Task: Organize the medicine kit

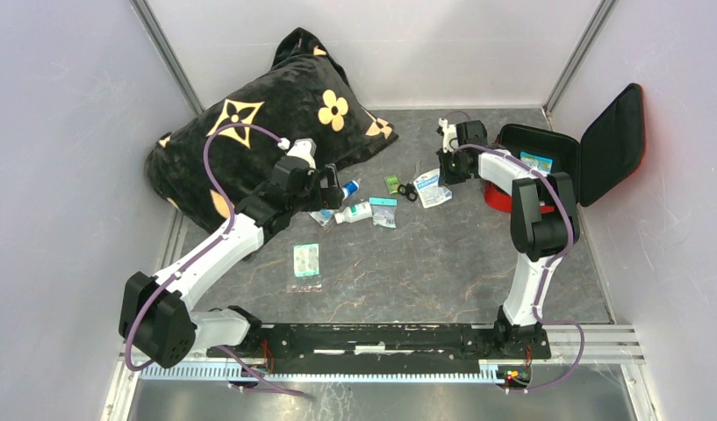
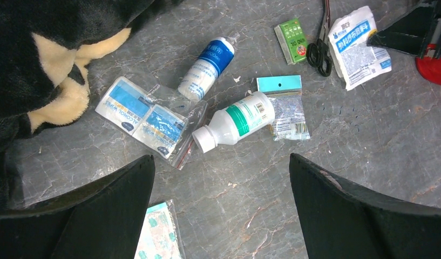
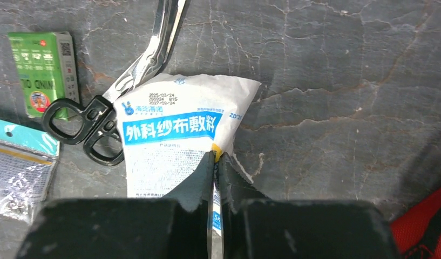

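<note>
Right gripper [image 3: 215, 157] fingers pinched on edge of white flat gauze-dressing packet [image 3: 169, 129]. Left gripper [image 2: 221, 162] spread wide. Red hard-shell medicine kit [image 1: 498, 198] open just beside. Packet best lifted clear of steel black-handled scissors [image 3: 145, 63].

A dark grey tabletop [image 1: 442, 263] veined like marble fills the floor of the cell. Plain pale walls close it in: a back wall [image 1: 381, 44] and two side walls [image 1: 56, 132], joined at silvery metal posts [image 1: 166, 53]. The light is even and soft
</note>
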Action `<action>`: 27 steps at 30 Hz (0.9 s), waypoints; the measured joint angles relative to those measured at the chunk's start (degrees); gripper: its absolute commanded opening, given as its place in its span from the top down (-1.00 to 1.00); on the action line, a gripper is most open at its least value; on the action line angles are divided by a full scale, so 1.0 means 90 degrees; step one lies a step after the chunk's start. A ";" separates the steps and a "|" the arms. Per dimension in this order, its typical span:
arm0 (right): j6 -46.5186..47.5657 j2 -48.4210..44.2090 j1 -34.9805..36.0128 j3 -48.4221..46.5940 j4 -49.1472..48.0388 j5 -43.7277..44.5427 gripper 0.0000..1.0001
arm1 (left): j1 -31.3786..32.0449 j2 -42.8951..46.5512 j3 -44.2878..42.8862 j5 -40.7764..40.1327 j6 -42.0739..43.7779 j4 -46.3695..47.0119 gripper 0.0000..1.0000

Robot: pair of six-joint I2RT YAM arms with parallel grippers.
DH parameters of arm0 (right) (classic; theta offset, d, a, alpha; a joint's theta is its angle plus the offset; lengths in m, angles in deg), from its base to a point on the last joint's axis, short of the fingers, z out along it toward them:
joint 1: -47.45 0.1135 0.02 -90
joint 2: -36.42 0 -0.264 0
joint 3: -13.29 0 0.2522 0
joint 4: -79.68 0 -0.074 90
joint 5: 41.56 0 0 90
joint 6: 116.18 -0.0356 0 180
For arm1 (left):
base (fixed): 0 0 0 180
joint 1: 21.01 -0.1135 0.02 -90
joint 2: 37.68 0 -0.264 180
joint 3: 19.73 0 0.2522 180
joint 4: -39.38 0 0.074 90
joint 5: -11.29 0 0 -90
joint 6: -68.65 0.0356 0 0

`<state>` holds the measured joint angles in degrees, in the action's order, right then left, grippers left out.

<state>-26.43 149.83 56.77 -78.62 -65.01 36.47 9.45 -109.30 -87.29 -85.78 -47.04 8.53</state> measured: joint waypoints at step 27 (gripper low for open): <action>-0.0561 -0.2691 -0.2482 0.0447 -0.0384 0.1824 1.00 | 0.0000 0.0000 -0.0005 0.0151 -0.0002 -0.0046 -1.00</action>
<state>-31.48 125.61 34.43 -74.60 -68.47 52.89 9.45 -109.30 -87.33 -84.42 -47.06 8.12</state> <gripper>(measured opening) 0.010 0.994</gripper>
